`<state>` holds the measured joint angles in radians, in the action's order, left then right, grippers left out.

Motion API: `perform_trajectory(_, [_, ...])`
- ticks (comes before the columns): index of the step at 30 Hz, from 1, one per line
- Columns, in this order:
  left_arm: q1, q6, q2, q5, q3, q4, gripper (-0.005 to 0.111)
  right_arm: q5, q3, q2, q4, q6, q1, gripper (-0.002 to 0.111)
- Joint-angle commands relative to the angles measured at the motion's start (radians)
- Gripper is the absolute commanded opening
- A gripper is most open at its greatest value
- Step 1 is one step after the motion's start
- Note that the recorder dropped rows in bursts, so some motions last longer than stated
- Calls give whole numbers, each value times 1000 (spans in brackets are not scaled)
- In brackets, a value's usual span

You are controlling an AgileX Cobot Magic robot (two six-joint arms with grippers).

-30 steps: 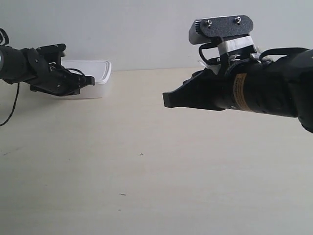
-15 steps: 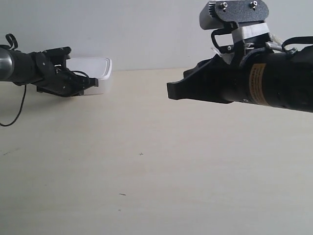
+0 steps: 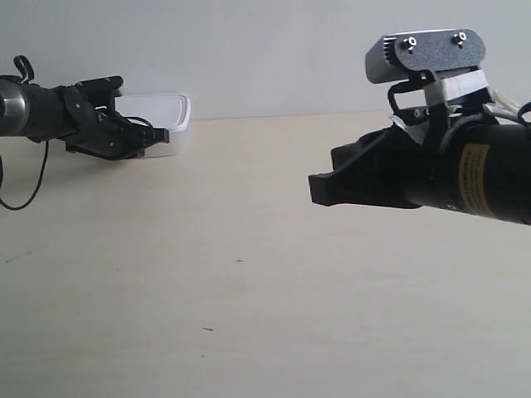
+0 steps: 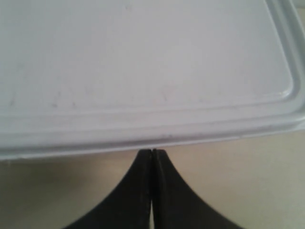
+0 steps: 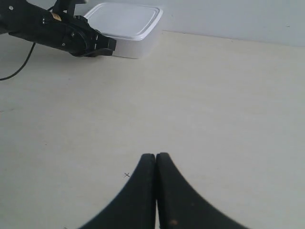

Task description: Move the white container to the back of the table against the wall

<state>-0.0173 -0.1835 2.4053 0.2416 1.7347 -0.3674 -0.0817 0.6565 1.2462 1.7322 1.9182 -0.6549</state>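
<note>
The white container (image 3: 170, 116) stands with its lid on at the far left of the table (image 3: 249, 215), close to the wall (image 3: 249, 50). Its lid (image 4: 143, 71) fills the left wrist view and shows again as the container (image 5: 128, 24) in the right wrist view. My left gripper (image 4: 151, 151) is shut, its tips touching the container's near edge; it is the left gripper (image 3: 158, 137) in the exterior view and the left gripper (image 5: 109, 46) in the right wrist view. My right gripper (image 5: 156, 156) is shut on nothing above the bare table, far from the container; the right gripper (image 3: 319, 189) hangs at the exterior view's right.
A black cable (image 3: 21, 195) loops down from the left arm onto the table. Tiny dark specks (image 3: 240, 261) mark the middle of the tabletop. The right arm's camera housing (image 3: 423, 54) rises high at the exterior view's right.
The right arm has drawn back toward the exterior view's right and dropped a little. The left gripper has pushed slightly farther toward the wall, and the container has shifted back with it.
</note>
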Motion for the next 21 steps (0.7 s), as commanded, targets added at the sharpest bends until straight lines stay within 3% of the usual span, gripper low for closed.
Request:
perform_trajectory(1, [18, 2, 0, -31, 13, -2, 0, 0, -35, -69, -6, -7, 0, 0])
perform_trajectory(21, [25, 1, -28, 123, -31, 2, 0, -92, -72, -118, -28, -42, 0, 0])
